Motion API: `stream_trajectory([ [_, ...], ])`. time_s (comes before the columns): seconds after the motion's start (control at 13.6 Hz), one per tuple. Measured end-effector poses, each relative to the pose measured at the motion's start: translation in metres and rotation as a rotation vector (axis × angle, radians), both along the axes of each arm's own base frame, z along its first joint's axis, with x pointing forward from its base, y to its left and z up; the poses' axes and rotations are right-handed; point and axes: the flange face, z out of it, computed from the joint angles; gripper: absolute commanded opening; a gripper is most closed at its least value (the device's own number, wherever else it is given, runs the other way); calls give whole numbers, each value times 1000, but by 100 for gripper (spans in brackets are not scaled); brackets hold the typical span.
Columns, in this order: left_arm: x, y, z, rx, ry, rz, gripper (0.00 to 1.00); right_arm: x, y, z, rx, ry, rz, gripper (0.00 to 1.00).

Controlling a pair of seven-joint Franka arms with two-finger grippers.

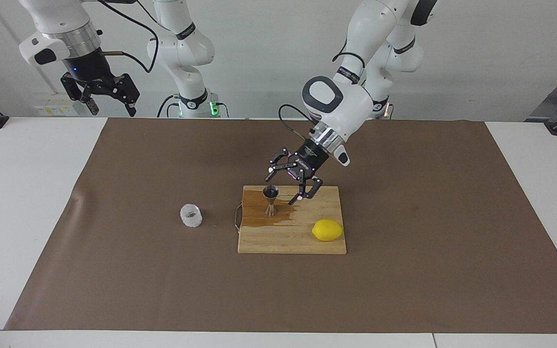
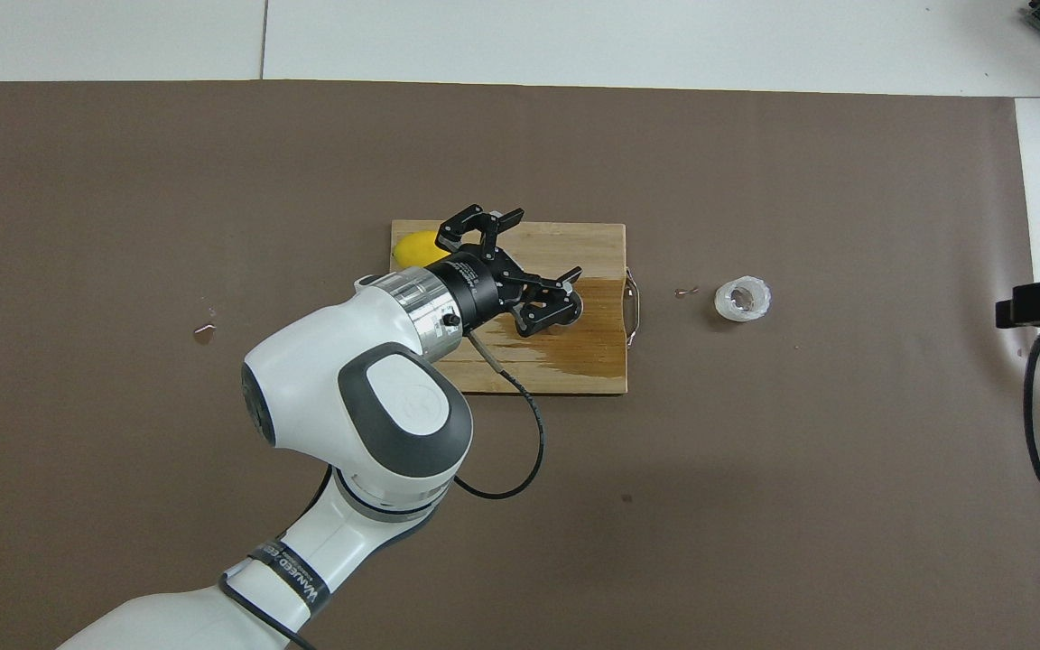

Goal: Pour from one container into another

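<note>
standing upright on the wooden cutting board (image 1: 292,239), in a dark wet patch (image 1: 269,212), the steel jigger (image 1: 271,199) waits at the board's end toward the right arm. the left gripper (image 1: 294,181) hovers just beside it over the board, jaws spread wide and holding nothing. the whitish glass cup (image 1: 191,215) sits apart on the brown mat (image 1: 114,270), past the board's wire handle (image 1: 237,217), toward the right arm's end of the table.

judging by the layout, the cup must be lifted and tipped over the jigger's narrow mouth; a slow tilt close above the rim looks wise, since the small target and light, waisted body would spill or topple easily. the open left fingers crowd the jigger and could knock it. a lemon (image 1: 327,230) rests on the board's corner farther from the robots, clear of the pour. the right gripper (image 1: 107,96) waits raised at its own end, fingers apart.
</note>
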Motion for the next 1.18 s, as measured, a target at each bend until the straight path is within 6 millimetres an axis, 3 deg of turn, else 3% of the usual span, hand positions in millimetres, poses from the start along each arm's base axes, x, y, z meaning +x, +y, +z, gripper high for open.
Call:
stream_trajectory([
  [0.29, 17, 25, 14, 54, -49, -155, 100, 0, 0, 0, 0, 0, 0, 100],
  [0.73, 18, 48, 23, 285, -115, -463, 100, 0, 0, 0, 0, 0, 0, 100],
  [0.88, 17, 64, 29, 411, -131, -579, 100, 0, 0, 0, 0, 0, 0, 100],
  [1.18, 23, 116, 55, 678, -200, -740, 100, 0, 0, 0, 0, 0, 0, 100],
])
